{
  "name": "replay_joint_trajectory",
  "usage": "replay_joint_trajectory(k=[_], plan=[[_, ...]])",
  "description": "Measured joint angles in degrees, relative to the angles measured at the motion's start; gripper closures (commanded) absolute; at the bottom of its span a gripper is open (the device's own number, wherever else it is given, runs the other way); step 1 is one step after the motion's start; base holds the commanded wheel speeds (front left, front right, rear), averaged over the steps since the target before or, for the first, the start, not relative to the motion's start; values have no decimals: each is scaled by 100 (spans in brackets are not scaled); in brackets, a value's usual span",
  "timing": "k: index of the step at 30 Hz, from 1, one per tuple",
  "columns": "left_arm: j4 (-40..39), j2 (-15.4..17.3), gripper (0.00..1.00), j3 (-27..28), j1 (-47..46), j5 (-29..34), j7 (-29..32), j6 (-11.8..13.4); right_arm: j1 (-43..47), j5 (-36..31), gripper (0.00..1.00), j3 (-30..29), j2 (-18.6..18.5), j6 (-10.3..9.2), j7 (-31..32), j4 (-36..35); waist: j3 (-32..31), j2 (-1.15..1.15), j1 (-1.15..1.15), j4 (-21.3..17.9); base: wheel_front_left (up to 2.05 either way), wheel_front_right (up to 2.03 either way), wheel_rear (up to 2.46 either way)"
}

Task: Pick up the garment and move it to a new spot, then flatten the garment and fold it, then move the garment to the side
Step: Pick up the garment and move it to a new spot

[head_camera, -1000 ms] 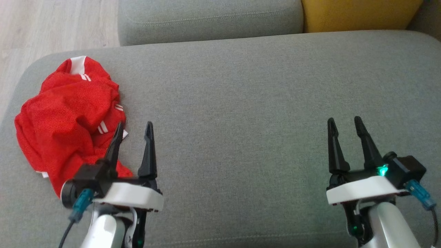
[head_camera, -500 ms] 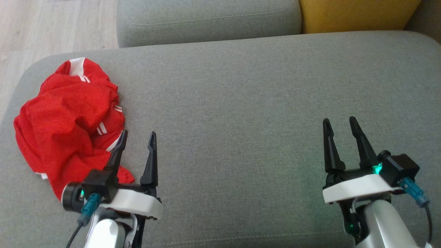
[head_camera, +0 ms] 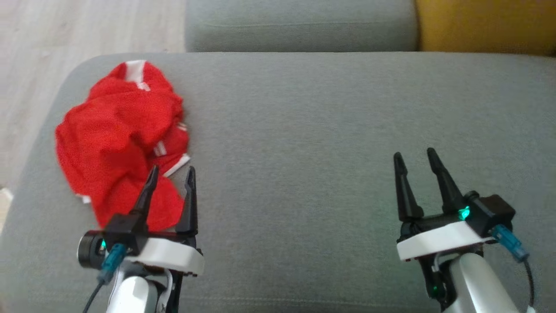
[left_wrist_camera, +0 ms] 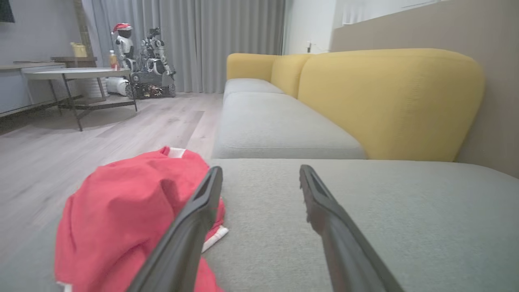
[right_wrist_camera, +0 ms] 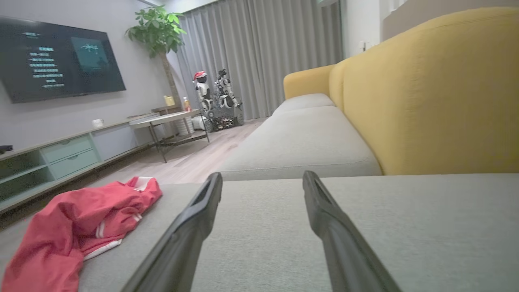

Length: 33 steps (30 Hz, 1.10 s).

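Garment [head_camera: 121, 139]: red, crumpled, on seat [head_camera: 304, 130]; not yet lifted. Left gripper [head_camera: 171, 170]: open, empty, at its edge. Right gripper [head_camera: 412, 153]: open, empty, well apart. All steps remain.

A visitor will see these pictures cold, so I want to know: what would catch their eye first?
The crumpled red garment with white stripes lies at the left end of the grey sofa seat, the brightest thing there. The left gripper hangs open by its near edge, the right gripper open over bare cushion far to the right, and a yellow backrest stands behind.
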Motion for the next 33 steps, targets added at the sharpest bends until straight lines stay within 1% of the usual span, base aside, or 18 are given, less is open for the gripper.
replay_joint_trajectory(k=[3,10,11,15,16,17,18,21,26,33], plan=[[5,-2,0,60,2,-41,0,46,15,-1,0,103,-1,0,0,-12,-13,0,0,261,0,0,0],[-33,-1,0,126,13,-46,0,48,42,-9,0,290,-2,0,0,-20,-60,0,0,957,0,0,0],[-33,-1,0,126,13,-46,0,48,42,-9,0,290,-2,0,0,-20,-60,0,0,957,0,0,0],[-93,-1,0,138,29,-46,0,48,51,-4,0,379,-2,0,0,-21,-91,0,0,1362,0,0,0],[-116,-2,0,144,82,-46,0,48,56,2,0,435,-2,0,0,-18,-107,0,0,1554,0,0,0],[-116,-2,0,144,82,-46,0,48,56,2,0,435,-2,0,0,-18,-107,0,0,1554,0,0,0],[-119,-1,0,147,149,-46,0,47,58,4,0,467,-2,0,0,-14,-120,0,0,1733,0,0,0],[-133,0,0,161,218,-46,0,49,58,20,0,541,-2,0,0,-3,-135,0,0,1963,0,0,0],[-136,0,0,234,229,-46,0,47,58,69,0,619,-2,0,0,22,-148,0,0,2183,0,0,0],[-180,-1,0,350,229,-46,0,42,58,116,0,648,-2,0,0,33,-140,0,0,2122,0,0,0]])
